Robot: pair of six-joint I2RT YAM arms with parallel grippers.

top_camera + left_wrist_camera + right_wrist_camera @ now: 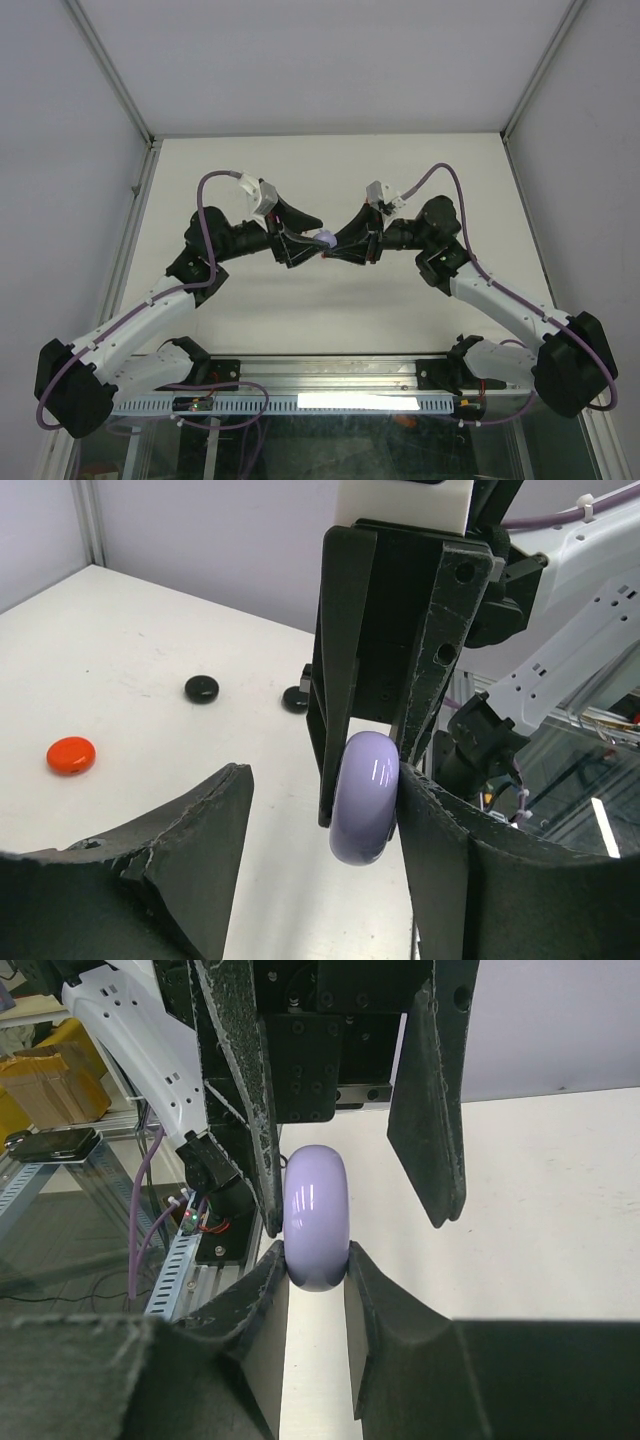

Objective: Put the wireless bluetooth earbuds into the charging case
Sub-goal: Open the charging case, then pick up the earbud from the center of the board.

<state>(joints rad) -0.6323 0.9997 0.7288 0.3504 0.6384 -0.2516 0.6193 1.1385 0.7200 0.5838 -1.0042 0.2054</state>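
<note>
A round lavender charging case (323,240) hangs closed and on edge in mid-air between both grippers, above the table's middle. My right gripper (315,1255) is shut on it, pinching its two flat faces (315,1215). My left gripper (322,780) is open around the same case (365,800). Its right finger (470,860) touches the case and its left finger (170,860) stands well apart. In the right wrist view the left gripper's fingers (428,1110) come down from above, spread wide. No stemmed earbuds show in any view.
A red round case (71,755) and two small black round pieces (201,688) (296,698) lie on the white table (130,630) beyond the grippers. The metal rail and cable tray (330,385) run along the near edge. Walls enclose the table.
</note>
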